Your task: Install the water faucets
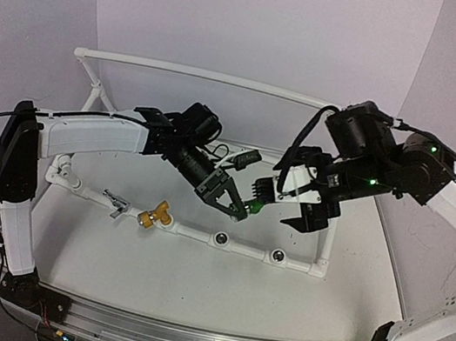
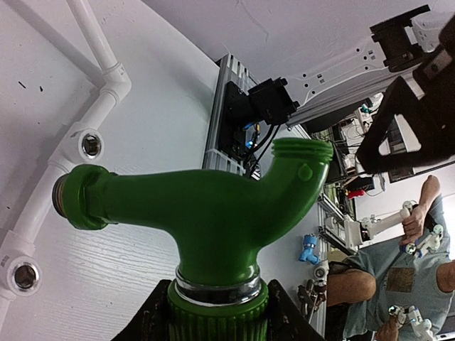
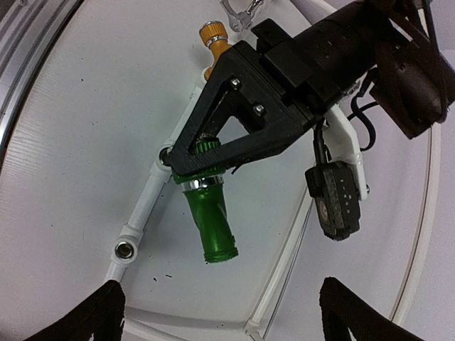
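My left gripper [image 1: 227,199] is shut on the ribbed collar of the bright green faucet [image 1: 251,202] and holds it above the table, over the front pipe. In the left wrist view the green faucet [image 2: 213,209] fills the frame, and my left gripper [image 2: 217,309] clamps its base. My right gripper [image 1: 285,205] is open and empty just right of it. In the right wrist view the green faucet [image 3: 210,220] hangs from the left gripper [image 3: 206,153], above my right gripper's [image 3: 224,312] spread fingertips [image 3: 106,312]. The brass-yellow faucet [image 1: 155,214] and silver faucet [image 1: 119,203] sit on the white pipe frame [image 1: 191,231].
Two metal-lined sockets [image 1: 220,239] [image 1: 277,256] face up on the frame's front pipe, right of the brass faucet. The frame's tall back rail [image 1: 201,73] runs behind both arms. A socket [image 3: 125,249] shows in the right wrist view. White walls enclose the table.
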Robot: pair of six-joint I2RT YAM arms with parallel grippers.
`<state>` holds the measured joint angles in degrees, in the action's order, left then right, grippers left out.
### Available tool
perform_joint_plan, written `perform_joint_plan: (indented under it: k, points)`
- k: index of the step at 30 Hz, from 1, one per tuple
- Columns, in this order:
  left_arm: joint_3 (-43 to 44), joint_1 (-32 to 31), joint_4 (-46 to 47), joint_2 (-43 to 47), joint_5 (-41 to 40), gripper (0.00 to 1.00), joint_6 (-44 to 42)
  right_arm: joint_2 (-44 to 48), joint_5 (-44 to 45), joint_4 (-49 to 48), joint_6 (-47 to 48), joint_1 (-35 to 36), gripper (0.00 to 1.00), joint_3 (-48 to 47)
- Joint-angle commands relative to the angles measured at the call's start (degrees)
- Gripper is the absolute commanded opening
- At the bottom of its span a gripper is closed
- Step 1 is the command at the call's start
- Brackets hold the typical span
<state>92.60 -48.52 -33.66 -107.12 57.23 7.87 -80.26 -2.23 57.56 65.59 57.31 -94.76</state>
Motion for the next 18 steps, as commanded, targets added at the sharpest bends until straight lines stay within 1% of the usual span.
perform_joint_plan:
  k: [1, 5, 9, 14, 18]
  points:
    - [2.8, 0.7, -0.4, -0.1, 5.2, 0.06, 0.9, -2.5, 11.5, 0.0, -3.4, 5.3, 0.89, -2.8]
    - [2.7, 1.1, -0.8, -0.1, 7.0, 0.06, 0.6, -5.2, 14.2, -0.1, -5.0, 8.1, 0.8, -2.8]
    - [2.1, 1.1, -0.6, -0.2, 8.5, 0.07, 0.5, -7.3, 15.9, -0.4, -6.0, 8.4, 0.73, -2.1]
    - [1.8, 1.1, -0.9, 0.1, 9.9, 0.07, -1.0, -9.8, 15.3, -0.9, -7.5, 8.4, 0.66, -3.4]
    - [1.2, 1.2, -1.6, 0.7, 10.8, 0.07, -2.3, -10.3, 15.2, -2.1, -7.1, 8.4, 0.58, -2.2]
